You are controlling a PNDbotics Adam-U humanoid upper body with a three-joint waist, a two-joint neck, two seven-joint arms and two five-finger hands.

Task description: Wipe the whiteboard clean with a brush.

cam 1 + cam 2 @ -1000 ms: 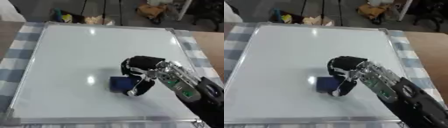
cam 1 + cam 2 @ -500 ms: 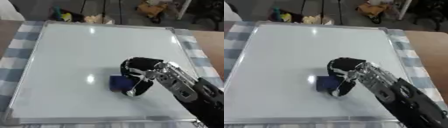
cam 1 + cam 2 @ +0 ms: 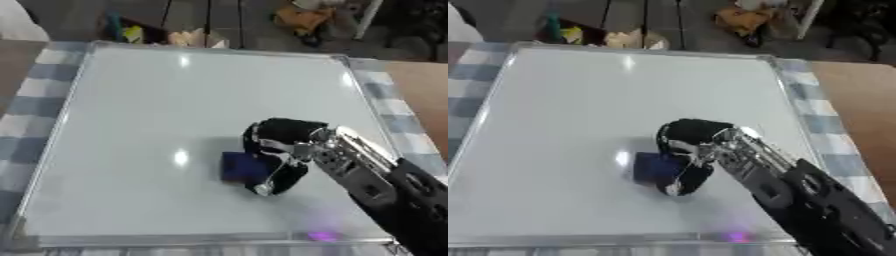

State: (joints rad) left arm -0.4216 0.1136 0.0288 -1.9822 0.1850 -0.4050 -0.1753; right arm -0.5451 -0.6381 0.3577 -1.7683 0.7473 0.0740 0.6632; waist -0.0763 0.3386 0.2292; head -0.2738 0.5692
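The right hand (image 3: 282, 150) sits curled round a dark blue brush (image 3: 245, 166), fingers over the top and thumb down its near side, with the brush pressed flat on the board (image 3: 175, 100) a little below and right of the board's middle. The left hand shows in neither view. The board lies on a desk covered by a blue-and-white checked cloth (image 3: 26, 100) and looks mostly white already; no clear marker lines can be made out, though a small purple spot (image 3: 321, 235) glows near the lower frame, right of centre, and it is hard to tell whether that is ink or a reflection. The step in hand reads as a wiping stroke. To do it well, the brush should stay face-down and level, so its whole pad meets the surface rather than one edge. Strokes are best run straight and overlapping, working out from the centre toward the frame, with the wrist held low so the forearm does not lift the pad. The lower right corner probably deserves a pass. Near the metal frame the hand should slow, lest the brush catch the rim or slip from the fingers.
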